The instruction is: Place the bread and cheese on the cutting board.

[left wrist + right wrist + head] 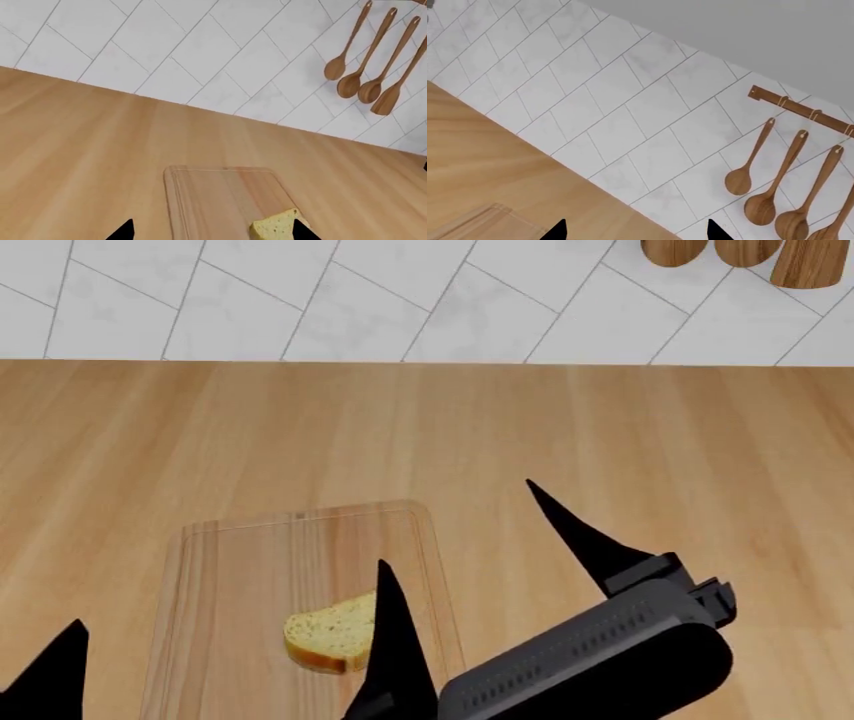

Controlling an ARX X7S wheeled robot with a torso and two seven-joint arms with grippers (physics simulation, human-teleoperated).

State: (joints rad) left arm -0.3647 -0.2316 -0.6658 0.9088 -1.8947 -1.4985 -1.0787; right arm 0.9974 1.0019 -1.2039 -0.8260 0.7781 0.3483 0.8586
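Observation:
The bread (327,632) lies flat on the cutting board (240,570), near the board's right side. In the left wrist view the bread (272,227) sits right beside one fingertip (303,231) of my left gripper (213,232), which hangs open to the left of the cutting board (220,200) with nothing between its fingers. Only one of its fingers (56,668) shows in the head view, at the lower left. My right gripper (454,525) is open and empty, raised above the board's right edge and aimed at the wall. The cheese is out of view.
The wooden countertop (641,430) runs to a white tiled wall (400,290). Several wooden spoons (757,200) hang from a rail (800,111) on the wall at the far right, also seen as spoons (363,75) from the left wrist.

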